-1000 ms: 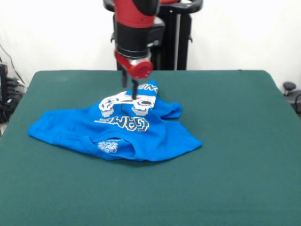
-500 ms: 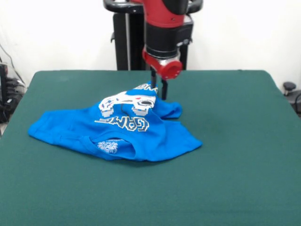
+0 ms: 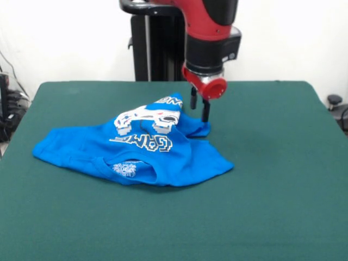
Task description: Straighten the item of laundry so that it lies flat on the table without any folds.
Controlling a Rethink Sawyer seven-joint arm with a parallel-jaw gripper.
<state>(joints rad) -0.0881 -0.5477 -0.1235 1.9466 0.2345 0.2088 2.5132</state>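
The item of laundry (image 3: 179,160), a bright blue T-shirt, lies crumpled left of the middle of the green table (image 3: 272,174). Its white controller print (image 3: 145,117) rides on a raised fold, with the lettering below it and the collar label near the front edge. My gripper (image 3: 199,109) hangs over the shirt's far right corner, a small bunched flap (image 3: 197,128). It is open: two black fingers (image 3: 205,111) stand apart with nothing between them, the tips just above the cloth.
Cables and dark gear (image 3: 10,103) sit past the table's left edge. A small black object (image 3: 334,101) sits off the right edge. Bare green felt stretches to the right and in front of the shirt.
The arm has swung to the right, from above the controller print to the shirt's far right corner. The shirt itself has not shifted.
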